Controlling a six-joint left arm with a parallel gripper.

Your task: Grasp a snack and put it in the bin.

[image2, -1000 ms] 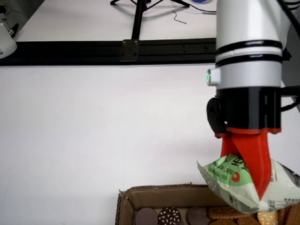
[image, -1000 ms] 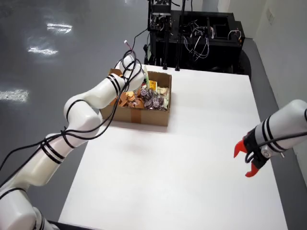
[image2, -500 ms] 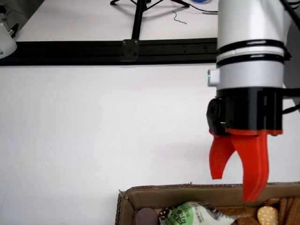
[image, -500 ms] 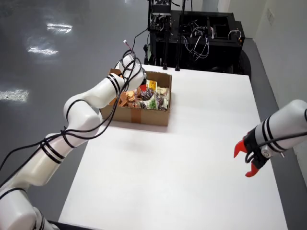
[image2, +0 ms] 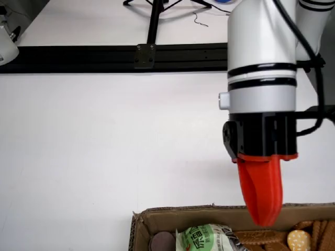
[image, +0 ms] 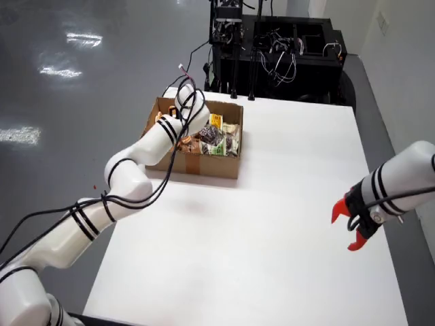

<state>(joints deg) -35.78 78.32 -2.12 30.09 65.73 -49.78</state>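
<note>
Snacks in the box, gripper poised above

Snacks lie heaped inside the cardboard box, a green packet near its front wall. I judge the task barely begun or between picks; I see no separate bin. My gripper hangs just over the box rim, red fingers pressed together, seemingly empty, touching nothing I can make out.
</note>
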